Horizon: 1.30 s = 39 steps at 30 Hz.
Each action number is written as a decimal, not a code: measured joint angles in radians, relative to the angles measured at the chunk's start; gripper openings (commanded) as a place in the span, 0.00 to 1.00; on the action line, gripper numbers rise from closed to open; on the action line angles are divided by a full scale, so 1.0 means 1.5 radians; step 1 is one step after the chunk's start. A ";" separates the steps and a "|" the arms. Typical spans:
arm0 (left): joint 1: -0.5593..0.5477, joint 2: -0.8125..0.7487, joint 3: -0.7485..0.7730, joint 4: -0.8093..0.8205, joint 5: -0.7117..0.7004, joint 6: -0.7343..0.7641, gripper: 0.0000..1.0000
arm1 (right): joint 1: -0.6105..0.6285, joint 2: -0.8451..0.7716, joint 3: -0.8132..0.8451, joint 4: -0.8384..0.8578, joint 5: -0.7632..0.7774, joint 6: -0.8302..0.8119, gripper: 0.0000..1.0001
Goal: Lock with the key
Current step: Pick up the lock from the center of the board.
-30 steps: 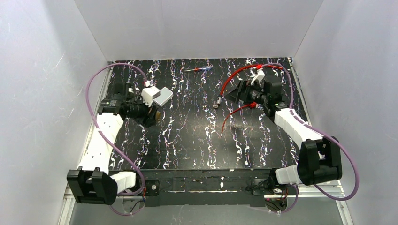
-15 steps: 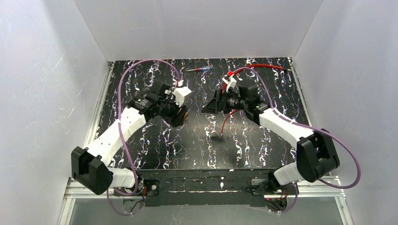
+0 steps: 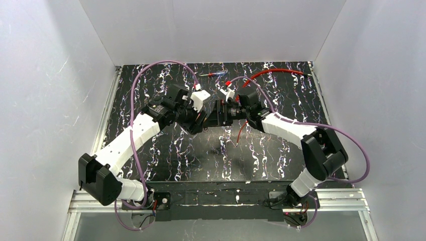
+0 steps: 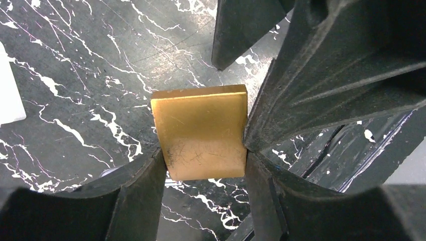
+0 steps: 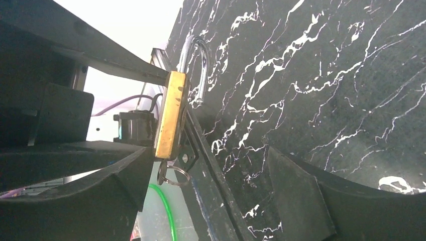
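Note:
My left gripper (image 4: 201, 168) is shut on a brass padlock (image 4: 201, 130), one finger on each narrow side, above the black marbled table (image 4: 75, 60). In the right wrist view the padlock (image 5: 169, 115) shows edge-on, with its steel shackle (image 5: 198, 60) up and one shackle end standing free of the body. A key (image 5: 162, 173) with a small ring sticks out of the padlock's underside. My right gripper (image 5: 211, 155) is open, its left finger right beside the padlock and key, nothing between its fingers. From above, the left gripper (image 3: 200, 120) and the right gripper (image 3: 213, 114) meet mid-table.
A red cable (image 3: 266, 74) and a small screwdriver (image 3: 212, 74) lie at the table's back. Another red cable (image 3: 241, 129) trails below the right wrist. A white flat object (image 4: 7, 90) lies left of the padlock. White walls enclose the table.
Both arms have swung in from the table's sides to the middle. The left gripper brought the padlock along, and the open right gripper has come up against it.

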 measured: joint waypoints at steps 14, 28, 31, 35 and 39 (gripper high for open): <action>-0.014 0.016 0.013 0.006 0.016 -0.023 0.20 | 0.014 0.035 0.007 0.117 -0.048 0.112 0.33; 0.017 -0.033 0.066 -0.049 0.119 0.062 0.98 | -0.040 0.008 -0.112 0.166 -0.069 0.192 0.01; 0.053 -0.058 0.094 -0.101 0.174 0.134 0.98 | -0.067 -0.016 -0.141 0.184 -0.091 0.199 0.01; 0.089 -0.085 0.094 -0.171 0.225 0.244 0.98 | -0.066 -0.039 -0.146 0.233 -0.160 0.200 0.01; 0.090 -0.096 0.059 -0.215 0.248 0.324 0.98 | -0.051 -0.062 -0.146 0.225 -0.240 0.159 0.01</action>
